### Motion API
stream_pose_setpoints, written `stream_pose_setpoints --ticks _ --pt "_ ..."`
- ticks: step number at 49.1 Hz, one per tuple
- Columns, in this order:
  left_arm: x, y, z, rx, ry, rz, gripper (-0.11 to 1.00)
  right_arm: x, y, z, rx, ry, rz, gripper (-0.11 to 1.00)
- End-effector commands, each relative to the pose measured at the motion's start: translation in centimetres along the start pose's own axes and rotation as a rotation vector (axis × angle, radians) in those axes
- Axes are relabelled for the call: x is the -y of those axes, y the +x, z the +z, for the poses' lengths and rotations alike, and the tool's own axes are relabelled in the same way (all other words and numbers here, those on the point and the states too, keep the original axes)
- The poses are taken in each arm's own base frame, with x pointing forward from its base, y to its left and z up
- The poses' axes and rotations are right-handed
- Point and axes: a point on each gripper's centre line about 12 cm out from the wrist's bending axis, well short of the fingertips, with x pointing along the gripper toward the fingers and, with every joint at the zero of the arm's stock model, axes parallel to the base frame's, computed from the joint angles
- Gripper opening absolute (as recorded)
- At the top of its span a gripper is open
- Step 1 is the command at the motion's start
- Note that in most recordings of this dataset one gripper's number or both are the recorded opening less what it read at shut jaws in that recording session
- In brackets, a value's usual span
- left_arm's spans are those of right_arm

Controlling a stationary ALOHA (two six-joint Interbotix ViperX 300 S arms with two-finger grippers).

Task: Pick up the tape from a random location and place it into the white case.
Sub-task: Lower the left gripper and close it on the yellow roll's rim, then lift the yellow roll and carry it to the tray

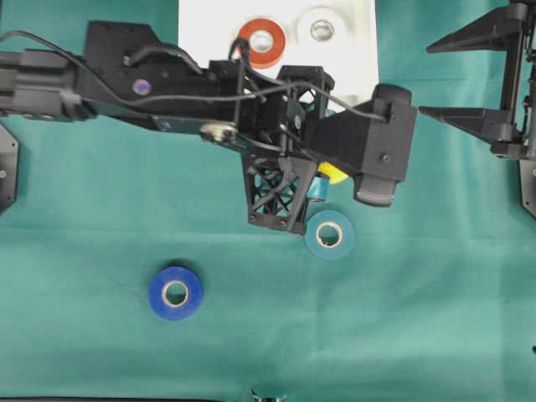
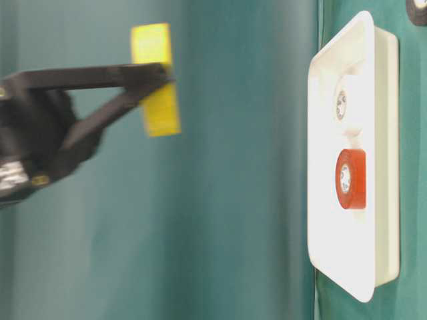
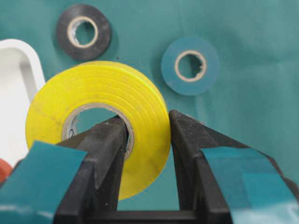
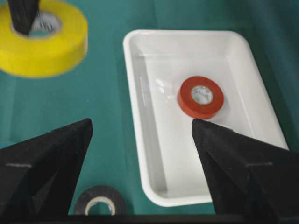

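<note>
My left gripper (image 3: 148, 122) is shut on a yellow tape roll (image 3: 100, 86), with one finger through its hole and the other against its outer face. The roll hangs above the green cloth, edge-on in the table-level view (image 2: 155, 80) and short of the white case (image 2: 320, 167). From overhead only a sliver of yellow (image 1: 333, 173) shows under the arm. The white case (image 1: 201, 25) lies at the back with a red roll (image 1: 265, 42) and a white roll (image 1: 321, 29) in it. My right gripper (image 1: 425, 78) stands open at the far right, holding nothing.
A teal roll (image 1: 329, 234) lies just in front of the left gripper, and a blue roll (image 1: 176, 292) lies nearer the front left. A black roll (image 4: 99, 200) rests on the cloth beside the case's corner (image 4: 154, 191).
</note>
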Motion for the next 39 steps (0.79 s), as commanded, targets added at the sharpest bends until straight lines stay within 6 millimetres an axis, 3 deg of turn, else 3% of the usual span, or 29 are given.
stream_pose_setpoints --ticks 1,13,39 --pt "-0.1 -4.3 1.2 0.085 0.006 0.013 0.24 0.1 -0.1 0.6 0.017 0.001 -0.002 0.86" --pt "-0.1 -6.2 1.7 0.091 0.007 0.013 0.24 0.1 -0.1 0.6 0.019 0.0 -0.003 0.86" --pt "-0.1 -6.3 1.6 0.083 0.007 0.012 0.24 0.1 -0.1 0.6 0.02 -0.003 -0.002 0.86"
